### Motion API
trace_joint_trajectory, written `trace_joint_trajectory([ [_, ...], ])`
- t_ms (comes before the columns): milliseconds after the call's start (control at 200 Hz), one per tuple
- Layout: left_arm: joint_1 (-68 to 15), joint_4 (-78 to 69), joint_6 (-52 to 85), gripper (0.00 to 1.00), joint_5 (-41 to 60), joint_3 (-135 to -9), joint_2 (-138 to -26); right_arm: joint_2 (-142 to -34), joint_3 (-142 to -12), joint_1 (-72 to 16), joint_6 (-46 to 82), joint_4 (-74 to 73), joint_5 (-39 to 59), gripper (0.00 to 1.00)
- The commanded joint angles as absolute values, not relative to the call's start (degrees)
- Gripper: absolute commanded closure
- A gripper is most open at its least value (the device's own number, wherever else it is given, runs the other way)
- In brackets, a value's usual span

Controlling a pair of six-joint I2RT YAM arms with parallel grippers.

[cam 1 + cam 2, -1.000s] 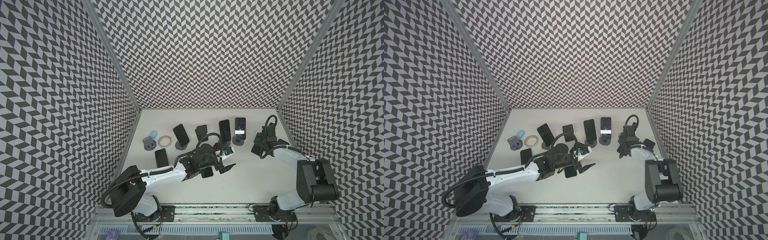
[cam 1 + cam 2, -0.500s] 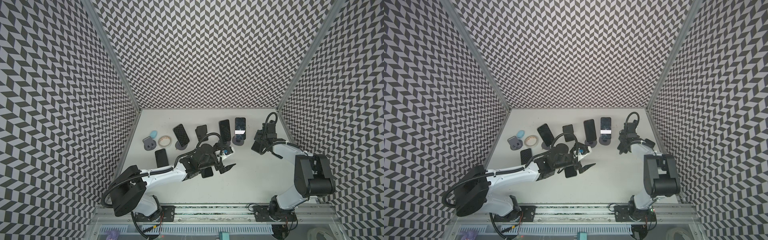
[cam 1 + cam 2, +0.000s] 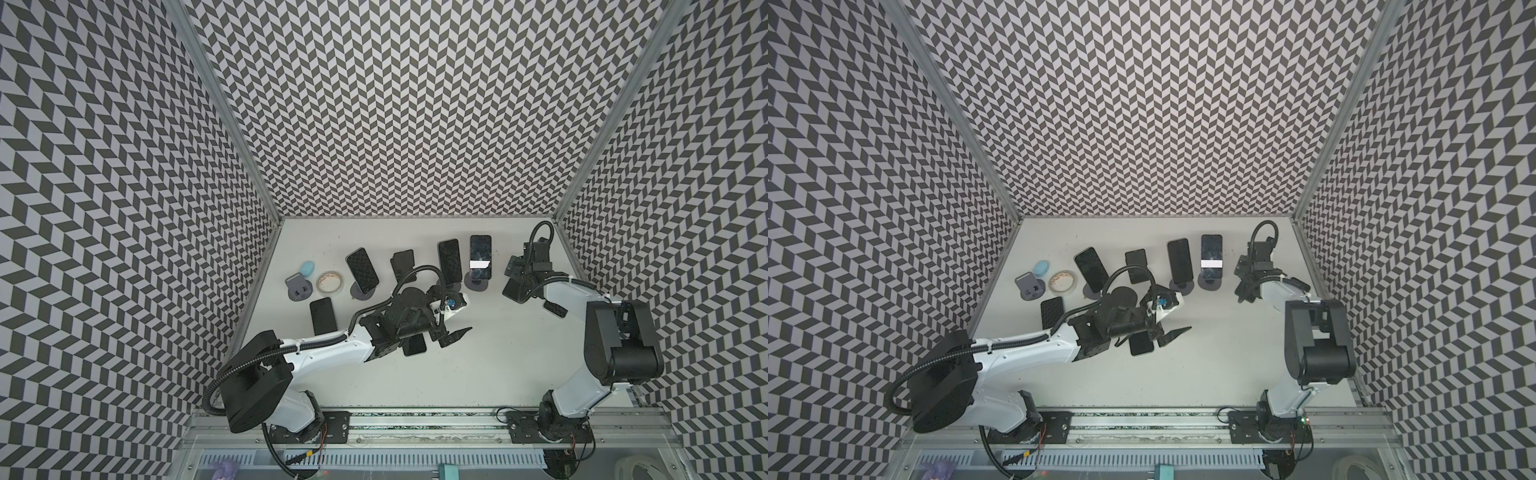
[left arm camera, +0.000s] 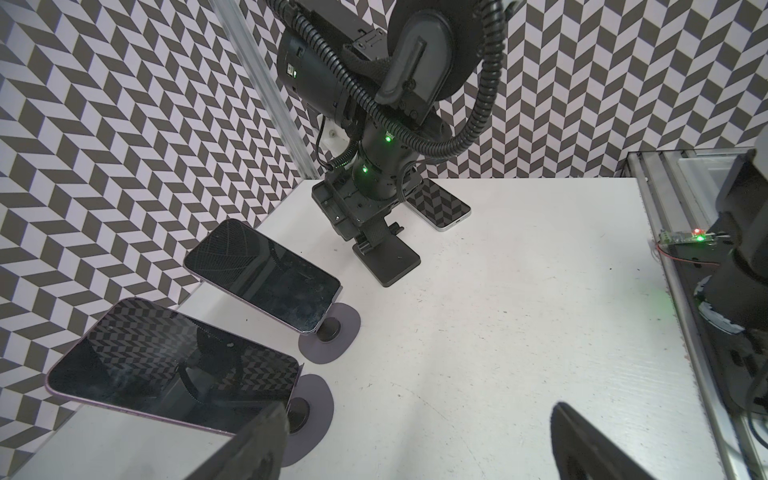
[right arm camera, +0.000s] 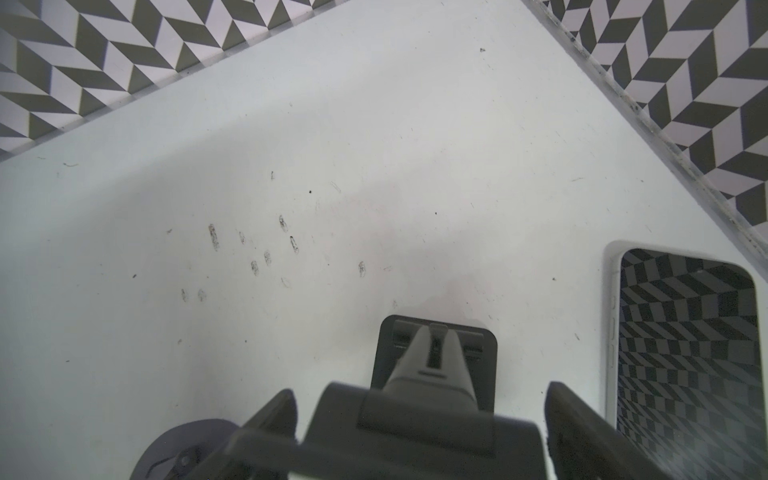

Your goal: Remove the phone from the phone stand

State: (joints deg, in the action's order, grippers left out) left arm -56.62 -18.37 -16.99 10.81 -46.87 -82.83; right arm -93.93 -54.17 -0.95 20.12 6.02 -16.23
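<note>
White table (image 3: 498, 357): R arm (image 3: 573, 291) folded low, jaws wide astride stand (image 5: 434, 365).

Glossy glass phone (image 4: 262, 278), matt scuffed table (image 5: 374, 124)

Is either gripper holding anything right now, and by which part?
Nothing held: left gripper open and empty; right gripper open, jaws astride the black phone stand.
</note>
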Motion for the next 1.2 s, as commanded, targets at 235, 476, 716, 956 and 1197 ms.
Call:
trace_joint_trajectory([
  [235,-56.8,-19.1,-16.2,0.01,11.4,-48.6,-82.3,-80.4,-58.1,-0.7,20.5,11.1,-16.7,0.01],
  [476,-55.7,-22.2,-12.1,0.00,10.3,-47.5,-80.9,-67.2,-52.8,-1.6,21.5,9.8,-5.8,0.01],
  [716,-51.9,-22.3,-6.1,0.00,10.1,-48.8,-81.6,-57.0,-46.6,-6.4,19.9,4.0,4.4,0.09],
  [956,-45.2,-20.5,0.7,0.01,12.8,-53.0,-85.5,-58.3,-46.4,-12.7,16.0,4.1,4.0,0.07],
  [1197,-43.0,-20.0,1.3,0.04,9.9,-54.6,-87.5,-63.3,-46.5,-15.0,11.6,4.3,4.4,0.06],
])
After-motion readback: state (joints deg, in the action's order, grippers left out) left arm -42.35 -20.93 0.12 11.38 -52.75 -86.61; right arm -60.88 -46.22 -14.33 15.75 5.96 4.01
